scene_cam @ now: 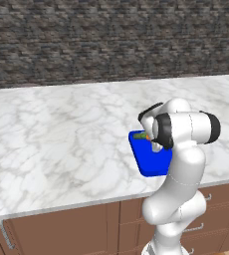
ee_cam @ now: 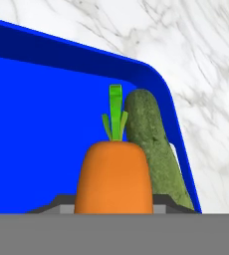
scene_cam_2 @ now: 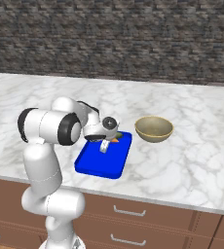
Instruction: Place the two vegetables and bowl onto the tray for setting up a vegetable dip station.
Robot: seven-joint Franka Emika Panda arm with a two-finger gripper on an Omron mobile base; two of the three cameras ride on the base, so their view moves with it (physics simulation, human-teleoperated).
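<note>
marble counter (scene_cam: 61, 144), carrot (ee_cam: 114, 177) gripped in claw (ee_cam: 114, 209), greens away, parallel to cucumber (ee_cam: 154, 149)

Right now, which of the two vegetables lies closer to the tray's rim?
The dark green cucumber: it lies along the blue tray's raised rim, while the orange carrot sits beside it, further inside.

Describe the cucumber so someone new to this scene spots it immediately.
Start at the marble counter and find the bright blue tray near its front edge. In the tray's far corner, along the rim, lies the cucumber, right beside the carrot. It is the dark green, speckled oblong; the carrot is orange with a green top.
</note>
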